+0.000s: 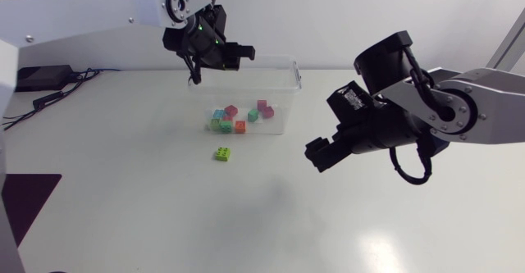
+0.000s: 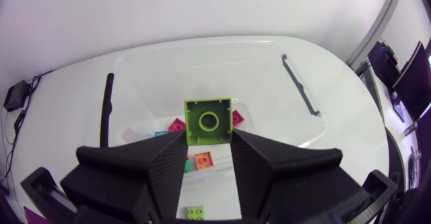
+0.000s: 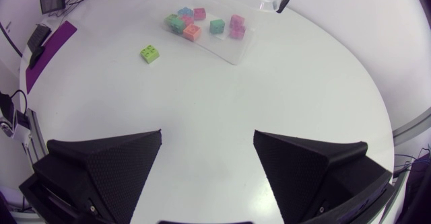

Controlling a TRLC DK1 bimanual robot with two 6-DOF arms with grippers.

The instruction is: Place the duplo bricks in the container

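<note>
My left gripper point(image 2: 208, 138) is shut on a lime green duplo brick point(image 2: 208, 121), its hollow underside facing the camera. It hangs above the clear plastic container point(image 1: 292, 66), over its back left part. Several bricks point(image 1: 239, 118) in pink, orange, teal and green lie on the container's floor point(image 2: 269, 109). Another lime green brick point(image 1: 223, 153) lies loose on the table just in front of the container. My right gripper point(image 1: 317, 155) hovers open and empty to the right of that loose brick point(image 3: 149, 52), well short of it in the right wrist view point(image 3: 208, 135).
A black box with cables point(image 1: 41, 78) sits at the table's back left. A dark purple mat point(image 1: 29, 191) lies at the left edge. The container has black clips point(image 2: 300, 86) on its short sides.
</note>
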